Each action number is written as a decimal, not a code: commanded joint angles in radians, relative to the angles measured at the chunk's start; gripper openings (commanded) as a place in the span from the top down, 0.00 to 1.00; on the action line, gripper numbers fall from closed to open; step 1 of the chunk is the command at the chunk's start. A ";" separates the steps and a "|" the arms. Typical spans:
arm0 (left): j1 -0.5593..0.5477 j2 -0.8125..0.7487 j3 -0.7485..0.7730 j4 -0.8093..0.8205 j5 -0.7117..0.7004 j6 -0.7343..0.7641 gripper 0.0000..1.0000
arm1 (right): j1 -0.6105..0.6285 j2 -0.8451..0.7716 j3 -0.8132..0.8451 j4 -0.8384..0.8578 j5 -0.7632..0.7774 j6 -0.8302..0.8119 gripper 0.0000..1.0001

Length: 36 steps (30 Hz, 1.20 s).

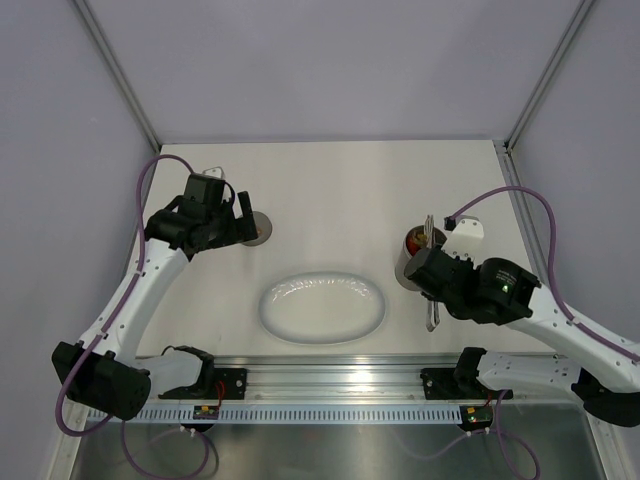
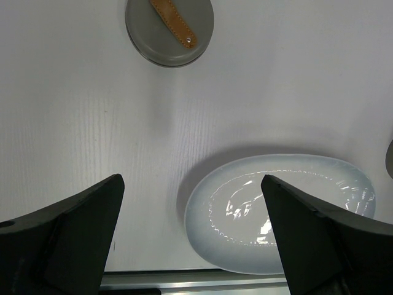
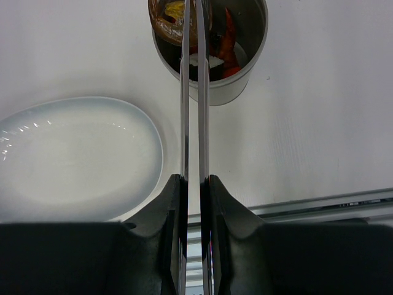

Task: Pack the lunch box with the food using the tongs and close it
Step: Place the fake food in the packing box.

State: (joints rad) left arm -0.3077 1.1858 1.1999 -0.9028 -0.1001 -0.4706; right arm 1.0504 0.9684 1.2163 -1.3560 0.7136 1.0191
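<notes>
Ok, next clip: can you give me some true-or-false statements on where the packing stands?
1. The plate is empty. True.
2. The lid sits on the box. False: it lies on the table, and the box is open.
3. The right gripper holds the tongs. True.
4. The left gripper grips the lid. False: it is open and holds nothing.
5. The tongs' tips are over the plate. False: they reach over the box.

The table point(image 1: 330, 190) bears plate point(image 1: 322, 307), lid point(image 2: 153, 44), apparently lunch box point(image 3: 228, 86) too.
</notes>
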 commanded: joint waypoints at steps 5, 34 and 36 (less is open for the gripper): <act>0.005 -0.006 0.027 0.035 0.019 0.004 0.01 | -0.021 0.006 0.000 -0.278 0.010 0.033 0.64; 0.004 0.017 0.004 0.053 0.013 0.003 0.01 | -0.024 0.068 0.271 -0.192 0.130 -0.169 0.92; 0.005 0.021 0.004 0.058 0.014 0.001 0.01 | -0.024 0.122 0.295 -0.128 0.147 -0.241 0.91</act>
State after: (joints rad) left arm -0.3077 1.1980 1.1999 -0.8906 -0.1001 -0.4709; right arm 1.0332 1.0271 1.4590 -1.3598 0.7750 0.8986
